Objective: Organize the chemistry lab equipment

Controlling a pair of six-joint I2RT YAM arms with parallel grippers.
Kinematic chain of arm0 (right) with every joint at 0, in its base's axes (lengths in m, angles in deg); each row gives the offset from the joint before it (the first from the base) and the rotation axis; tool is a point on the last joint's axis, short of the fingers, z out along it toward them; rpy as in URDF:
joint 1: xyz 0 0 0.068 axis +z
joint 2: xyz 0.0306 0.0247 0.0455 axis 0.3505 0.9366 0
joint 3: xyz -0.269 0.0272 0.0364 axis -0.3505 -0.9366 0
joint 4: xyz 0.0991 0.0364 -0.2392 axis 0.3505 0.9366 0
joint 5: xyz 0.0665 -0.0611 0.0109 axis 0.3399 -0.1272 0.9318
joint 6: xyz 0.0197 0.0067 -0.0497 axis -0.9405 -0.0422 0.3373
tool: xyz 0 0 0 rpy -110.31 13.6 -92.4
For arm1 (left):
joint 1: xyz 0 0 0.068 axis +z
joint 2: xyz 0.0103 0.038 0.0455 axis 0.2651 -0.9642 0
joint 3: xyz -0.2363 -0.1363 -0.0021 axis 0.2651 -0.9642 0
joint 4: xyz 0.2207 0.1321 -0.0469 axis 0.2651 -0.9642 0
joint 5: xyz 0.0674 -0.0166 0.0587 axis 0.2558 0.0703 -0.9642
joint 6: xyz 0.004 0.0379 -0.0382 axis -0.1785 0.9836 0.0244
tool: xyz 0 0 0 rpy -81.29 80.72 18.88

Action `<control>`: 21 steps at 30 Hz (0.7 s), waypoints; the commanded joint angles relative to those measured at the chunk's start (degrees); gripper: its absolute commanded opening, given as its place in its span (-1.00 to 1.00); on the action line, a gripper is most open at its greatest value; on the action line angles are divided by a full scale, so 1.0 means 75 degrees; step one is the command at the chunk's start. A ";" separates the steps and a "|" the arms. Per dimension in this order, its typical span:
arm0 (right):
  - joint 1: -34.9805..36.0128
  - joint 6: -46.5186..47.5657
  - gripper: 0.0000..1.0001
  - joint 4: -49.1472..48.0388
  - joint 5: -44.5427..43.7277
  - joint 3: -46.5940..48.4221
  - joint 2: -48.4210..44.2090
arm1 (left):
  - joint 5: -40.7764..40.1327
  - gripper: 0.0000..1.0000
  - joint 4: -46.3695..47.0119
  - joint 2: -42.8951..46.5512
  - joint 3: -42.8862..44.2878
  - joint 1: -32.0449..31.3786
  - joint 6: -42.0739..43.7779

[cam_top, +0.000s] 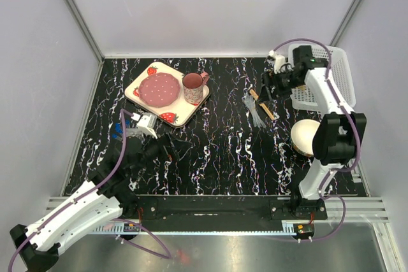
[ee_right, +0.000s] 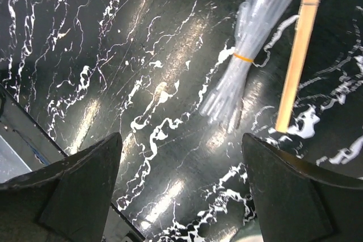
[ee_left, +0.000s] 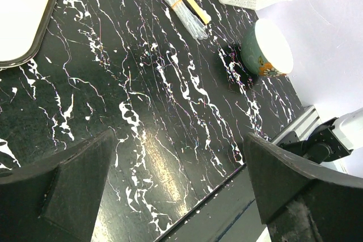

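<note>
A bundle of clear droppers [ee_right: 240, 65], tied with an orange band, lies on the black marbled table next to a wooden-handled tool [ee_right: 299, 49]. My right gripper [ee_right: 181, 191] hovers open just short of them, nothing between its fingers. In the top view the droppers [cam_top: 254, 112] and the tool [cam_top: 262, 104] lie below the right gripper [cam_top: 268, 90]. My left gripper [cam_top: 167, 148] is open well above the table's left part and holds nothing. In the left wrist view its jaws [ee_left: 178, 188] stand wide apart, with the droppers [ee_left: 177, 3] far ahead.
A white basket [cam_top: 331, 71] stands at the back right, a cream bowl [cam_top: 305, 137] in front of it. The strawberry-print tray [cam_top: 146, 107] carries a pink plate [cam_top: 159, 88] and a mug [cam_top: 193, 88]. Something blue [cam_top: 117, 134] shows beside the left wrist.
</note>
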 commanded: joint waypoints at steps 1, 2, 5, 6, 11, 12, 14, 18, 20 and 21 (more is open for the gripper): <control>0.0592 -0.0342 0.82 -0.0640 -0.1078 -0.0155 0.0447 | -0.0023 0.97 0.0150 -0.0022 0.0305 0.0029 -0.0080; 0.0651 -0.0389 0.80 -0.0791 -0.1256 -0.0178 0.0565 | -0.0023 0.98 0.0092 -0.0010 0.0305 0.0029 -0.0092; 0.0956 -0.0495 0.76 -0.1026 -0.1936 -0.0178 0.1022 | -0.0082 0.98 0.0033 -0.0022 0.0317 0.0029 -0.0104; 0.1061 -0.0507 0.75 -0.1074 -0.2054 -0.0167 0.1151 | -0.0093 0.98 0.0033 -0.0045 0.0306 0.0040 -0.0116; 0.1355 -0.0600 0.57 -0.1272 -0.2862 -0.0049 0.1937 | -0.0128 0.98 0.0044 -0.0186 0.0329 0.0029 -0.0151; 0.1366 -0.0670 0.53 -0.1320 -0.2945 -0.0038 0.2019 | -0.0128 0.98 0.0068 -0.0198 0.0329 0.0029 -0.0162; 0.1413 -0.0706 0.46 -0.1343 -0.3121 0.0021 0.2230 | -0.0140 0.98 0.0091 -0.0268 0.0352 0.0029 -0.0174; 0.1460 -0.0741 0.25 -0.1390 -0.3250 -0.0037 0.2430 | -0.0128 0.98 0.0115 -0.0385 0.0399 0.0040 -0.0186; 0.1460 -0.0765 0.10 -0.1425 -0.3273 -0.0107 0.2476 | -0.0128 0.98 0.0126 -0.0443 0.0422 0.0040 -0.0186; 0.1460 -0.0765 0.05 -0.1449 -0.3262 -0.0131 0.2488 | -0.0117 0.98 0.0138 -0.0479 0.0423 0.0040 -0.0198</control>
